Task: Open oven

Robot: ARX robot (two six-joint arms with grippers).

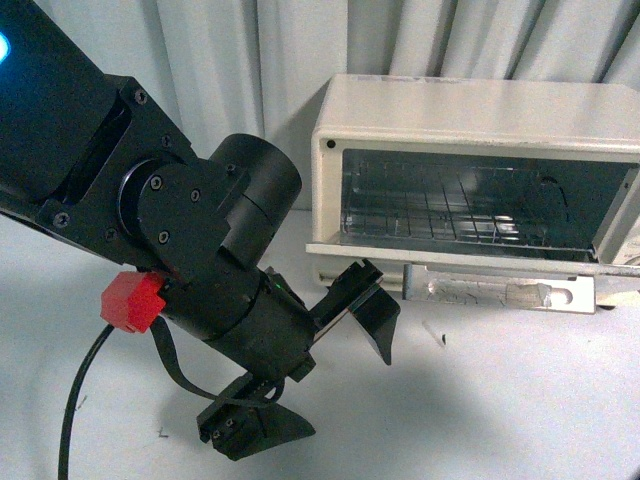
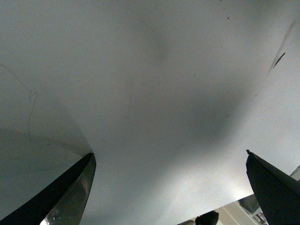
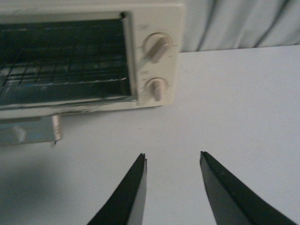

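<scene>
Oven (image 1: 460, 105) stands open; print beside its knobs (image 3: 157, 48) looks too blurred to read.

One oven (image 1: 470, 110), two knobs (image 3: 158, 47), two grippers (image 1: 350, 393) (image 3: 172, 157)

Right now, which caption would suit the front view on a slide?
Oven with door folded down, wire rack exposed; left gripper open nearby, holding nothing.

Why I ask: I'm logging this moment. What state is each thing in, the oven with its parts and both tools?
Cream-white boxy toaster oven: open.
Drop-down oven door: swung down, roughly flat.
Metal wire rack: inside the oven, nothing seen on it.
Two cream round knobs: settings unreadable.
Black left tool: open, empty.
Black right tool: open, empty.
</scene>
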